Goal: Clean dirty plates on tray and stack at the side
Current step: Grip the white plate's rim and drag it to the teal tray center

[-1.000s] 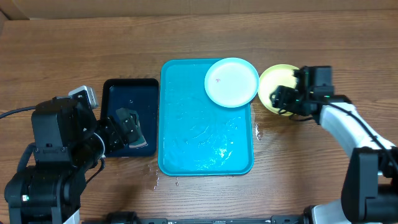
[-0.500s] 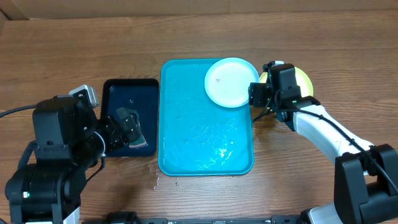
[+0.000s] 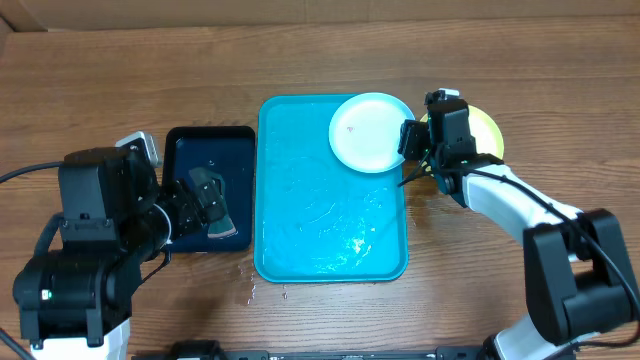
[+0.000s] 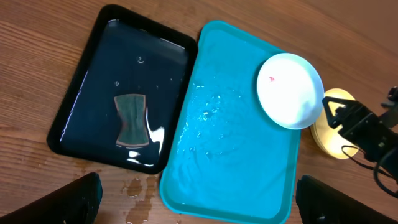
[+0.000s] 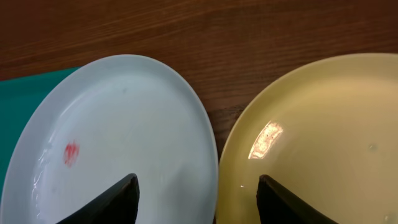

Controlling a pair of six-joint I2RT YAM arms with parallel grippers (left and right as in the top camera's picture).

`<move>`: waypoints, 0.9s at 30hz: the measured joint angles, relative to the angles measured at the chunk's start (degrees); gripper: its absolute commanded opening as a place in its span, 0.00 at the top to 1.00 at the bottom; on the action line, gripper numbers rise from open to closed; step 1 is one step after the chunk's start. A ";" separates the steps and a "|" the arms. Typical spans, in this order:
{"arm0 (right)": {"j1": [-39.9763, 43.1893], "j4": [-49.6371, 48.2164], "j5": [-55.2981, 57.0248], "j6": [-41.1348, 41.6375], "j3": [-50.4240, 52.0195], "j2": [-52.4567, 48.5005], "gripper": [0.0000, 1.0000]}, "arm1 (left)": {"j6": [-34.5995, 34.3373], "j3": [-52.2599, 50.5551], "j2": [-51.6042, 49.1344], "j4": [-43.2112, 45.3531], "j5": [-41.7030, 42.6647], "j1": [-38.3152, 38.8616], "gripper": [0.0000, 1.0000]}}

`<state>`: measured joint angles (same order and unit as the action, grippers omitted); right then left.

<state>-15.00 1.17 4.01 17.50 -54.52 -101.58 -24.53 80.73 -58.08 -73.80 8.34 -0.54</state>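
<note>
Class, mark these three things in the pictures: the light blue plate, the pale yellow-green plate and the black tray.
light blue plate (image 3: 368, 130): overhead view, middle of its face.
pale yellow-green plate (image 5: 317, 143): right wrist view, middle of its visible face.
black tray (image 4: 106, 68): left wrist view, bare floor.

Specked light-blue plate on wet turquoise tray corner, yellow plate beside

Matt brown wood-grain counter, glossy wet turquoise plastic tray, shiny wet black plastic tray, smooth light blue plastic plate, glossy yellow-green plate
</note>
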 measured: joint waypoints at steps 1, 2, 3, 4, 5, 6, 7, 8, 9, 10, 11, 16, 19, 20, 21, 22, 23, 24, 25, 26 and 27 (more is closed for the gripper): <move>0.00 -0.28 0.00 0.35 0.00 -0.55 0.43 | 0.00 0.00 -0.24 0.02 0.00 0.02 0.00; 0.00 -0.42 -0.09 0.79 0.00 -1.16 0.45 | 0.00 0.00 -0.50 0.02 0.02 0.02 0.00; 0.00 -0.44 -0.13 1.20 0.00 -1.60 0.46 | 0.00 0.00 -0.76 0.02 0.00 0.02 0.00; 0.00 -0.55 -0.15 1.60 0.00 -1.84 0.47 | 0.00 0.00 -1.03 0.02 0.00 0.02 0.00; 0.00 -0.61 -0.13 1.73 0.00 -1.95 0.49 | 0.00 0.00 -1.27 0.02 0.00 0.02 0.00; 0.00 -0.63 -0.15 1.97 0.00 -1.95 0.51 | 0.00 0.00 -1.55 0.02 0.00 0.02 0.00; 0.00 -0.72 -0.15 2.10 0.00 -1.95 0.55 | 0.00 0.00 -1.84 0.04 0.00 0.02 0.00; 0.00 -0.79 -0.13 2.23 0.00 -1.95 0.57 | 0.00 0.00 -2.14 0.02 0.00 0.02 0.00; 0.00 -0.79 -0.15 2.23 0.00 -1.95 0.58 | 0.00 0.00 -2.54 0.02 0.00 0.02 0.00; 0.00 -0.79 -0.15 2.34 0.00 -1.95 0.59 | 0.00 0.00 -2.91 0.02 0.00 0.02 0.00; 0.00 -0.81 -0.20 2.40 0.00 -1.95 0.61 | 0.00 0.00 -3.37 0.02 0.00 0.02 0.00; 0.00 -0.90 -0.15 2.67 0.00 -1.95 0.63 | 0.00 0.00 -5.44 0.02 0.00 0.02 0.00; 0.00 -0.90 -0.17 2.67 0.00 -1.95 0.63 | 0.00 0.00 -6.71 0.02 0.00 0.02 0.00; 0.00 -0.92 -0.15 2.82 0.00 -1.95 0.63 | 0.00 0.00 -7.30 0.04 0.00 0.02 0.00; 0.00 -0.90 -0.15 2.84 0.00 -1.97 0.63 | 0.00 0.00 -7.82 0.02 0.00 0.02 0.00; -0.02 -0.90 -0.15 2.89 0.00 -1.97 0.63 | 0.00 0.00 -8.31 0.04 0.00 0.02 0.01; -0.02 -0.92 -0.17 2.95 0.00 -1.99 0.63 | 0.00 0.00 -8.90 0.02 0.00 0.02 0.00; -0.02 -0.94 -0.15 3.04 0.00 -2.03 0.63 | 0.00 0.00 -9.49 0.04 0.00 0.02 0.00; -0.04 -0.98 -0.15 3.13 0.00 -2.10 0.63 | 0.00 0.00 -10.05 0.02 0.00 0.02 0.00; -0.04 -1.16 -0.13 3.26 0.00 -2.27 0.64 | 0.00 0.00 -10.54 0.07 0.00 0.02 0.00; -0.04 -1.46 -0.15 3.26 0.00 -2.56 0.64 | 0.00 0.00 -11.06 0.02 0.00 0.02 0.00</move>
<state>-15.05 -0.30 3.86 20.75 -54.52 -104.14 -24.53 80.73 -69.14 -73.78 8.34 -0.51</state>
